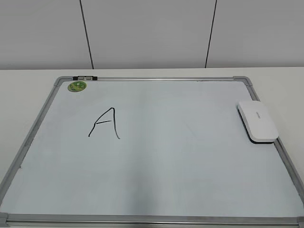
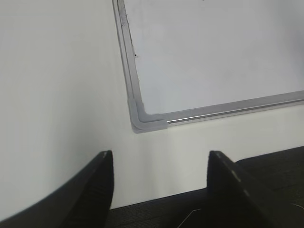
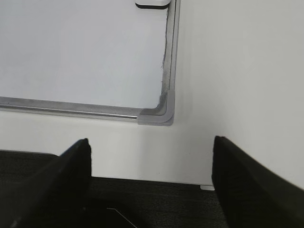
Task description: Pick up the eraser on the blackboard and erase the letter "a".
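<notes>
The blackboard is a white board with a silver frame, lying flat on the table. The white eraser lies on its right side against the frame; its near end shows at the top of the right wrist view. No small lowercase "a" shows; only a large angular capital "A" is drawn left of centre. My left gripper is open and empty over the table, near the board's front left corner. My right gripper is open and empty near the front right corner. Neither gripper shows in the exterior view.
A small round green magnet sits at the board's far left corner, with a small black-and-silver clip on the frame beside it. White table surface surrounds the board. A grey panelled wall stands behind.
</notes>
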Controlling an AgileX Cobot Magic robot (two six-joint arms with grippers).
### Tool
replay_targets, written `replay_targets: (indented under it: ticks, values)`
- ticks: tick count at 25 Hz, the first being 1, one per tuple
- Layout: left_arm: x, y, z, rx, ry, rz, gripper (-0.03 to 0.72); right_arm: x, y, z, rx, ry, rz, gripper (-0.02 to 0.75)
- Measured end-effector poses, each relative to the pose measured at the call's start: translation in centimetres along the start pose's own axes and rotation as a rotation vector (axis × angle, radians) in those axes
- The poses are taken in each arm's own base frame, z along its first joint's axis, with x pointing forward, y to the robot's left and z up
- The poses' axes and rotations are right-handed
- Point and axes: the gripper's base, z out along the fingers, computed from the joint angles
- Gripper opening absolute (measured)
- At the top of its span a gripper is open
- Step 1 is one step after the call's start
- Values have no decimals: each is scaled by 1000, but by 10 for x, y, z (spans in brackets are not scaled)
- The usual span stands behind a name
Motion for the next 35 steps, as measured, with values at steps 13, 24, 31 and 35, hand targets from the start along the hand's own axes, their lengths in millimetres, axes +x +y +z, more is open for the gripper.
replay_targets:
  ticks: [13, 24, 31, 35]
  values:
    - [0, 0, 0, -2, 0, 1, 459, 0, 0, 0, -1, 0, 1, 587]
    - [10, -2, -15, -13, -117, 12, 459, 8, 1, -10, 17, -90, 10, 587]
    - [27, -5, -33, -23, -273, 30, 459, 22, 2, -25, 33, -229, 10, 587]
    - [32, -6, -37, -25, -314, 36, 459, 25, 3, -28, 35, -258, 9, 587]
